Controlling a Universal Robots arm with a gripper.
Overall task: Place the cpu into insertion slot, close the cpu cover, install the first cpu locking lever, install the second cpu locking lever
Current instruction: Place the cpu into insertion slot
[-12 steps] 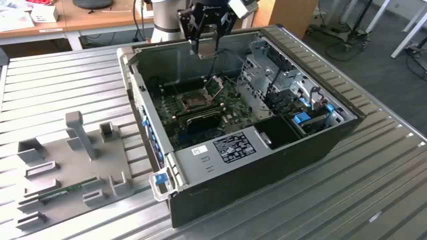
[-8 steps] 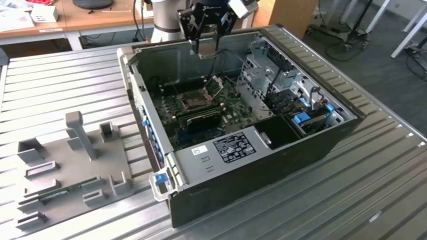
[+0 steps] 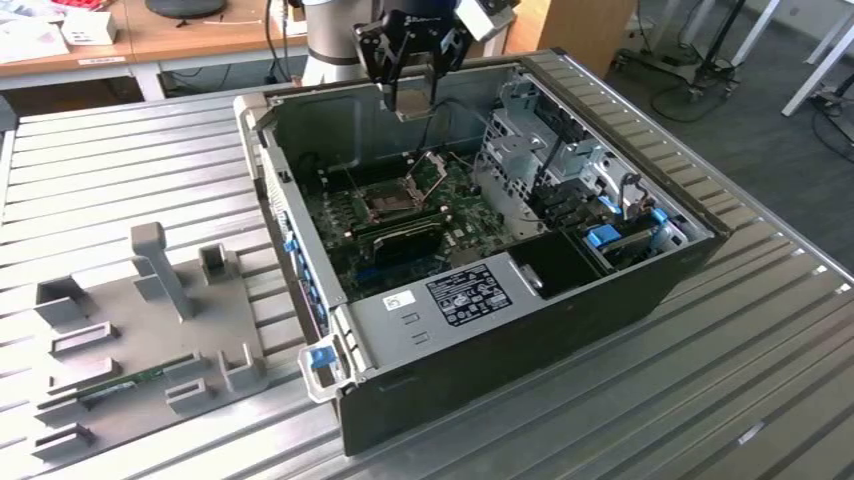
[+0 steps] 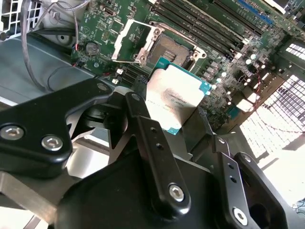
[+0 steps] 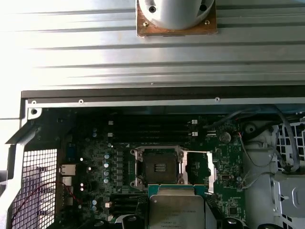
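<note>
My gripper (image 3: 414, 98) hangs above the back of the open computer case, shut on the cpu (image 4: 174, 98), a flat square chip with a silver-grey top and a teal edge. The cpu (image 5: 176, 209) is in the air, short of the insertion slot (image 5: 158, 167) and apart from it. That insertion slot (image 4: 170, 48) is a dark square socket on the green motherboard (image 3: 454, 225) and it lies bare. Its cpu cover (image 4: 134, 40), a thin silver frame plate, stands swung open beside the slot. In the exterior view the slot (image 3: 391, 204) lies below my gripper and the cover (image 3: 430, 170) stands up behind it.
The case walls (image 3: 287, 190) rise around the motherboard. Drive cages and cables (image 3: 567, 175) fill the exterior view's right side of the case. Long black memory slots (image 5: 152, 129) run beside the socket. A grey fixture (image 3: 147, 330) with a memory stick (image 3: 127, 385) lies on the slatted metal table.
</note>
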